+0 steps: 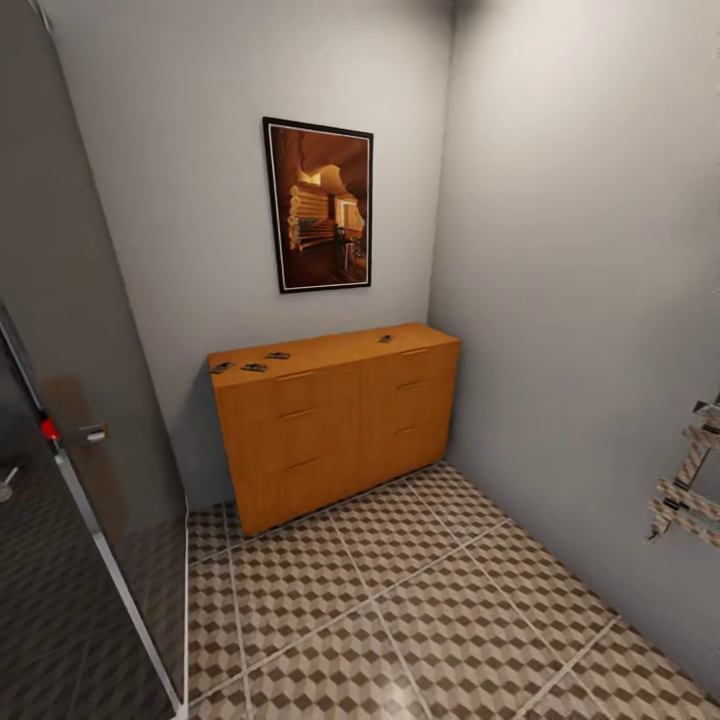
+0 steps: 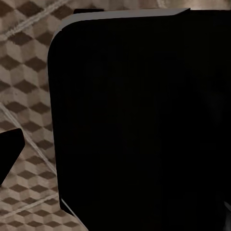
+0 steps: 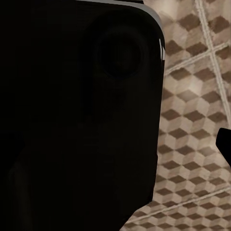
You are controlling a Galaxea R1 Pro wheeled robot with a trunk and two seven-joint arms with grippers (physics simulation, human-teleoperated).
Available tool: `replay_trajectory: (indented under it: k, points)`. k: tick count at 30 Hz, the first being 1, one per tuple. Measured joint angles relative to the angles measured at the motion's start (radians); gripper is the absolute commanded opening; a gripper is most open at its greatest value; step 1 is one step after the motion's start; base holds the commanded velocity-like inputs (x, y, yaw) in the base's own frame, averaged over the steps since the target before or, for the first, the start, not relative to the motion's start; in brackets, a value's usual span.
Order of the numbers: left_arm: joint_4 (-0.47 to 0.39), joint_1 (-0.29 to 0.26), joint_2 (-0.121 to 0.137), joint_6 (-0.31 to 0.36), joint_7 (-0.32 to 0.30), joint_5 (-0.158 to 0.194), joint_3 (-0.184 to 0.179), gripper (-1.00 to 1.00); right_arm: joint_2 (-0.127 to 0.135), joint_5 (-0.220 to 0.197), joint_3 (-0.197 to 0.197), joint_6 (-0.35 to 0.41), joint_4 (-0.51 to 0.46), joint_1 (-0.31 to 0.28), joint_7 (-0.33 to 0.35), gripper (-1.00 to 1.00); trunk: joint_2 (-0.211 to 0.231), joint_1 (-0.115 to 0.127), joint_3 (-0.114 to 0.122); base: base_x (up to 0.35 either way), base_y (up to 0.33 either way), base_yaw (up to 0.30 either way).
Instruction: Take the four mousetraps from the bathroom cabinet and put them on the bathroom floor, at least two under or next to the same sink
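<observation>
From the head view, the cabinet [image 1: 335,420] stands against the back wall under a framed picture [image 1: 319,205], with four mousetraps [image 1: 254,367] on its top: three near the left end, one toward the right. The bathroom floor [image 1: 400,600] lies before it. In the wrist views a dark body blocks most of the patterned tiles, perhaps the robot's own; whether either gripper's fingers are released or clenched, I cannot tell.

A black-framed picture of an orange-lit log interior [image 1: 320,206] hangs on the plain grey back wall [image 1: 190,200]. A dark glass door [image 1: 70,330] with a small red knob [image 1: 48,429] stands at the left. A pale metal rack [image 1: 692,490] juts from the right wall.
</observation>
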State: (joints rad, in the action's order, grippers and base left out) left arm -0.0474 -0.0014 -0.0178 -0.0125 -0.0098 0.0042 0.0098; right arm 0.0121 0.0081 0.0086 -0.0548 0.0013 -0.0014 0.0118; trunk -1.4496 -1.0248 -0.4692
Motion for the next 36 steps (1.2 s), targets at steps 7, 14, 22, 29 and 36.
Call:
replay_trajectory:
  k: [7, 14, 22, 29, 36]
  points:
    - [0.001, 0.0, 0.001, 0.001, 0.001, 0.004, 0.001, 1.0, 0.0, -0.001, 0.0, 0.002, 0.0, 0.0, -0.006, 1.0, 0.0, 0.0, 0.0, 0.246, 0.0, -0.032]
    - [0.001, 0.0, 0.001, 0.001, 0.001, 0.018, 0.001, 1.0, -0.001, -0.001, 0.0, 0.002, 0.0, 0.0, -0.009, 1.0, 0.0, 0.0, 0.0, 0.303, 0.0, -0.008]
    - [0.001, 0.0, 0.002, 0.002, 0.001, 0.039, 0.0, 1.0, -0.003, -0.001, 0.0, 0.003, 0.0, 0.0, -0.01, 1.0, 0.0, 0.0, 0.0, 0.319, 0.0, -0.002]
    - [0.001, 0.0, 0.003, 0.003, 0.001, 0.046, 0.0, 1.0, -0.004, -0.001, 0.001, 0.003, 0.0, 0.0, -0.01, 1.0, 0.0, 0.0, 0.0, 0.323, 0.0, 0.0]
    - [0.002, 0.0, 0.003, 0.003, 0.001, 0.048, 0.0, 1.0, -0.004, -0.001, 0.001, 0.003, 0.0, 0.0, -0.01, 1.0, 0.0, 0.0, 0.0, 0.324, 0.0, 0.0]
